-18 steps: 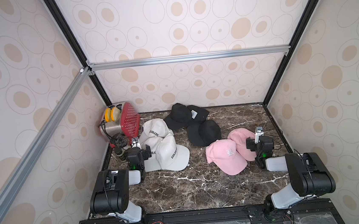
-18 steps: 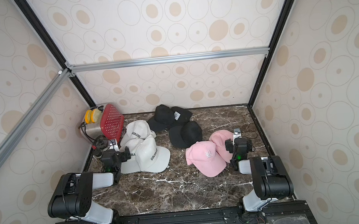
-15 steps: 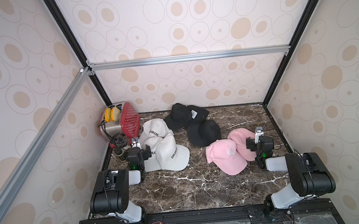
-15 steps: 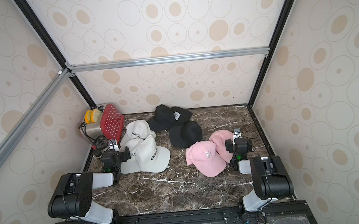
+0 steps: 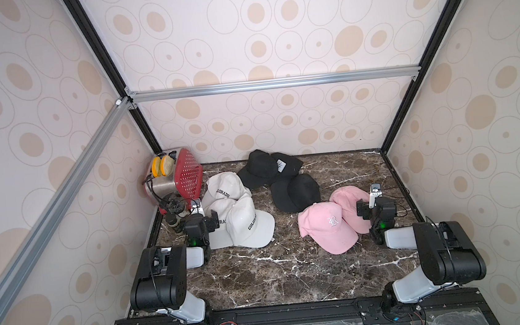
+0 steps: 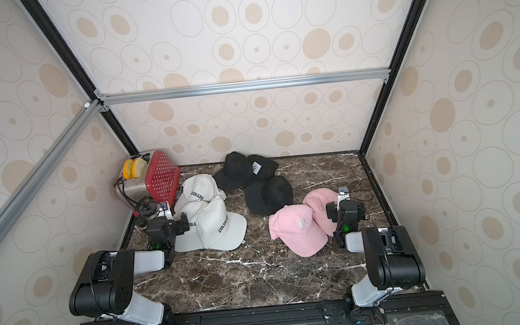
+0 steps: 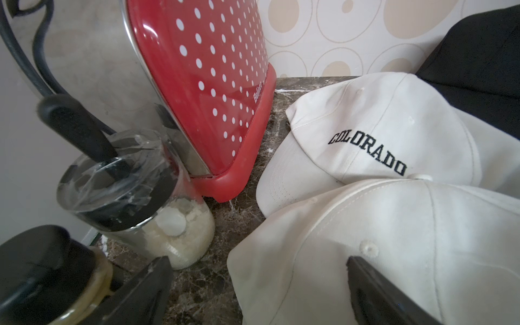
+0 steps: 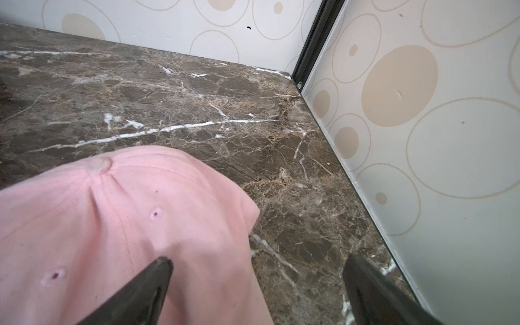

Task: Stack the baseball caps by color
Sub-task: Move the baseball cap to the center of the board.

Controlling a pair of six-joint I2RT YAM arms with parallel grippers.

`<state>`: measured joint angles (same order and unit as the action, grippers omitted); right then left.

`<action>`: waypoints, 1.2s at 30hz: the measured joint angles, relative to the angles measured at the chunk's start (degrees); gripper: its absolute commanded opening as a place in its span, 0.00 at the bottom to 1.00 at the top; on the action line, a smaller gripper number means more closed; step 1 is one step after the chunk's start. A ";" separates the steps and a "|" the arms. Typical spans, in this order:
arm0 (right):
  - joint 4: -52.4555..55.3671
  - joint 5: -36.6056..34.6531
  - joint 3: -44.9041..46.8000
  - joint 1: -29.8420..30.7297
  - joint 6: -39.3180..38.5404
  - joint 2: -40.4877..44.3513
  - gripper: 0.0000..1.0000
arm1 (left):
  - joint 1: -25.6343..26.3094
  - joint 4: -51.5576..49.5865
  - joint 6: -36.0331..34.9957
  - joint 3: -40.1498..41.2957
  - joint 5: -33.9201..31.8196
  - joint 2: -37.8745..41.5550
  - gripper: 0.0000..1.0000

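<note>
Nothing apparently moved; left claw gapes beside white caps.

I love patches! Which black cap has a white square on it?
The back-right black cap, nearest the back wall; the other two black caps look plain.

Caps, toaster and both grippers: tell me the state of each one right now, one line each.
White caps: three, overlapping in a loose pile.
Black caps: two overlapping, third beside them.
Pink caps: two, overlapping, crowns up.
Toaster: upright, two round slices in its slots.
Left gripper: open, empty, at the white caps.
Right gripper: open, empty, at the pink caps.
</note>
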<state>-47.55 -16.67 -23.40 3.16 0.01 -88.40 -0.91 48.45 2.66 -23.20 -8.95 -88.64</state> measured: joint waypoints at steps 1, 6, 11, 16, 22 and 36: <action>0.00 0.00 0.00 0.00 0.00 0.00 1.00 | 0.00 -0.02 0.00 0.00 0.04 0.00 0.99; 0.00 0.00 0.00 0.00 0.00 0.00 1.00 | 0.00 -0.11 -0.02 -0.09 0.09 0.00 0.99; 0.00 0.00 0.00 0.00 0.00 0.00 1.00 | 0.00 -0.11 -0.07 -0.09 0.11 0.00 0.99; 0.13 -0.22 0.00 0.00 0.13 0.09 1.00 | 0.02 -4.07 -0.35 -0.76 0.04 1.95 0.99; 4.26 -0.70 -0.35 0.15 0.13 2.21 1.00 | 0.35 -12.17 1.25 -2.69 -4.17 14.86 0.99; 36.65 -1.42 -12.85 0.37 17.27 20.83 1.00 | 5.95 -36.33 22.21 -11.15 -1.66 25.22 0.99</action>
<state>-10.90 -18.09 -36.25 3.53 17.28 -67.57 5.04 12.12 24.86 -34.35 -10.61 -63.42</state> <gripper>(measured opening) 0.999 0.991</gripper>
